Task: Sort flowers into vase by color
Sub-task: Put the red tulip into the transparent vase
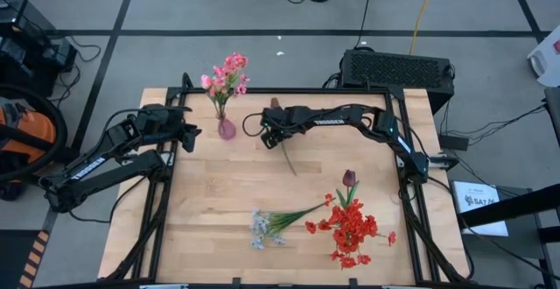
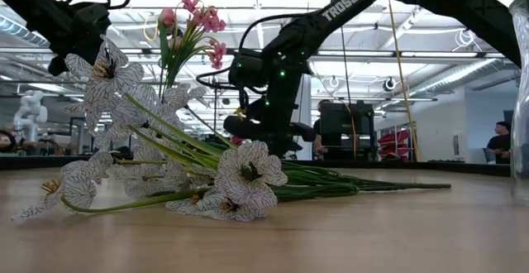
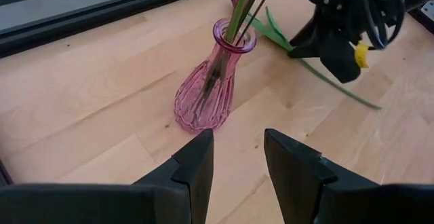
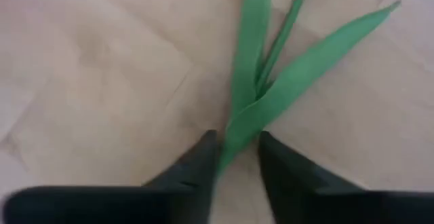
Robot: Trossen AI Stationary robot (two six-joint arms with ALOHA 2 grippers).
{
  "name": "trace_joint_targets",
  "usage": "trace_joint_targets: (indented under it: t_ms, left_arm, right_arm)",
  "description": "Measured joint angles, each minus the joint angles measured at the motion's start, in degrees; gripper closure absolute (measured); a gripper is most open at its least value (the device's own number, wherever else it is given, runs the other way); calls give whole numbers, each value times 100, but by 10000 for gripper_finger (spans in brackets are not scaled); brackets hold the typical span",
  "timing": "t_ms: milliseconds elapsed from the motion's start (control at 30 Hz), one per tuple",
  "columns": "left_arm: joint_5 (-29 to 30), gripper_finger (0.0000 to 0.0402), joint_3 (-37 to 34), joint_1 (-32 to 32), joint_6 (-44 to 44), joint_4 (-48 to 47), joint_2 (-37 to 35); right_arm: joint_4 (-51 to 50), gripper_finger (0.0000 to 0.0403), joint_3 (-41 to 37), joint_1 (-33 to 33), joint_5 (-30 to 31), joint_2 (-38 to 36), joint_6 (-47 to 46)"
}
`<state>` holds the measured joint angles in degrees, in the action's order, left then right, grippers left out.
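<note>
Right fingers [image 4: 234, 157] straddle green stem [image 4: 252, 112], visible only wrist-side.

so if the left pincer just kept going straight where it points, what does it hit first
Most likely the vase: in the left wrist view it stands just ahead of the open left pincer, slightly to one side, with bare table between. Depth is hard to judge, so it might only graze the vase's body.
</note>
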<state>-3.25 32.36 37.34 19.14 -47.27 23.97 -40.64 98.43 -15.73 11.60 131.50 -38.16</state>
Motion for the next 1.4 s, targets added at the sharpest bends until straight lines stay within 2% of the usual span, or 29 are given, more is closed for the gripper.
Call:
trace_joint_targets:
  t_ms: [133,233,367,433,600,733,933,1067,1200,1300,1400]
  left_arm:
    - [-40,262,0,0,16,-2,0]
    - [-121,262,0,1,274,-2,0]
    - [-122,262,0,0,297,-2,0]
    - [-120,262,0,2,299,-2,0]
    - [-120,262,0,2,808,24,0]
    - [-122,262,0,2,1175,24,0]
    - [-136,262,0,1,1209,23,0]
    - [-248,262,0,2,1213,24,0]
    - [-278,262,0,2,1365,22,0]
    - [-285,262,0,1,1510,22,0]
    - [-357,262,0,1,1550,22,0]
  right_arm:
    - [-155,384,-2,99,-239,-2,366]
    - [-368,392,-9,174,-440,-88,585]
    - [-1201,400,-84,410,-597,-466,906]
    - [-1443,401,-90,549,-389,-810,1007]
    - [-1833,402,-170,946,859,-2251,1003]
    - [-1886,402,-433,1289,1340,-3538,783]
    - [-1866,403,-1223,2024,2086,-5669,31]
    - [-1769,403,-1940,2833,2843,-7058,-811]
    - [-1297,402,-2776,3897,3705,-8137,-1520]
    - [-497,402,-3454,4761,4325,-8624,-1653]
    - [433,402,-4052,5566,5006,-8811,-1530]
